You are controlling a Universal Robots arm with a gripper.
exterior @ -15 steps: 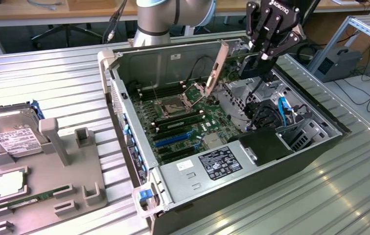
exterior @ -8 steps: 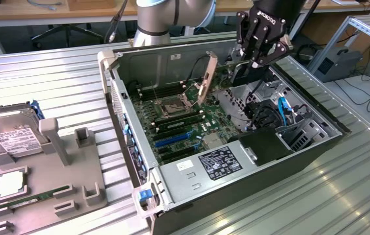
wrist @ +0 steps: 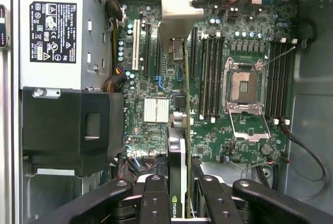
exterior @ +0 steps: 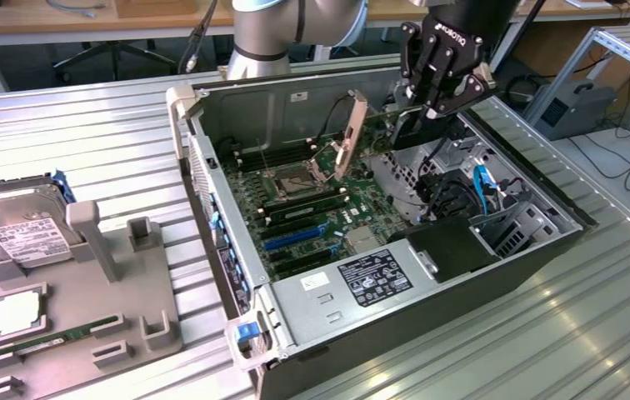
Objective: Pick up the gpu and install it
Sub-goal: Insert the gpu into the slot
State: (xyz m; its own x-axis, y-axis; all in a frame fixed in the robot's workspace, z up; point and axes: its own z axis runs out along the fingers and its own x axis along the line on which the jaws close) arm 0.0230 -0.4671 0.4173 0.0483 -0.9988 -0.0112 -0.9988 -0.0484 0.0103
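Observation:
The gpu [exterior: 348, 143] hangs on edge inside the open computer case [exterior: 198, 158], above the green motherboard [exterior: 327, 218]. Its silvery end bracket points toward the case's back wall. My gripper [exterior: 414, 133] is shut on the card's other end, over the exterior view's right half of the case. In the wrist view the gpu [wrist: 177, 146] runs edge-on away from my gripper [wrist: 179, 185], and its bracket [wrist: 179, 13] sits at the far end. The black fingers [wrist: 155, 195] press on both faces of the card. It hovers over the expansion slots [exterior: 292, 237], apart from the board.
A power supply [exterior: 371, 279] and black shroud [exterior: 448, 250] fill the case's near end. The CPU socket [exterior: 289, 185] sits mid-board with memory slots beside it. On the exterior view's left, a grey fixture [exterior: 104, 275] holds a hard drive [exterior: 21, 229], a processor [exterior: 15, 312] and a memory stick [exterior: 42, 342].

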